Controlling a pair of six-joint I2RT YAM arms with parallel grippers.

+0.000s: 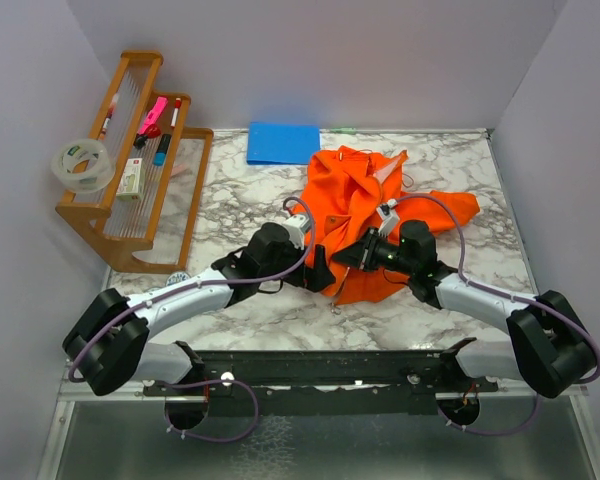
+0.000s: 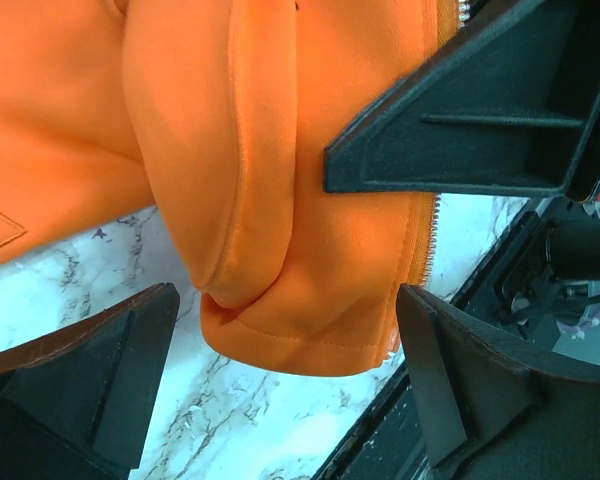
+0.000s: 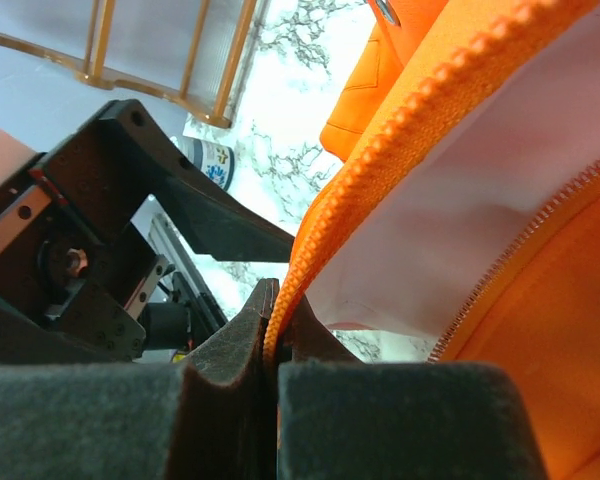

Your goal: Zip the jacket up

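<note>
The orange jacket [image 1: 365, 200] lies crumpled at the middle back of the marble table. Both grippers meet at its near hem. My right gripper [image 1: 355, 258] is shut on the jacket's orange zipper edge [image 3: 380, 170]; the teeth run down between the closed jaws of the right gripper [image 3: 275, 335], with pale pink lining [image 3: 460, 200] beside them. My left gripper [image 2: 285, 390] stands open, its fingers [image 2: 100, 370] either side of the jacket's lower hem corner [image 2: 290, 320] without touching it. In the overhead view the left gripper [image 1: 320, 270] sits just left of the right one.
A wooden rack [image 1: 130, 190] holding pens, plus a tape roll [image 1: 83, 165], stands at the back left. A flat blue rectangle [image 1: 283, 143] lies behind the jacket. A small round container [image 1: 177, 280] rests by the rack's foot. Walls enclose three sides of the table.
</note>
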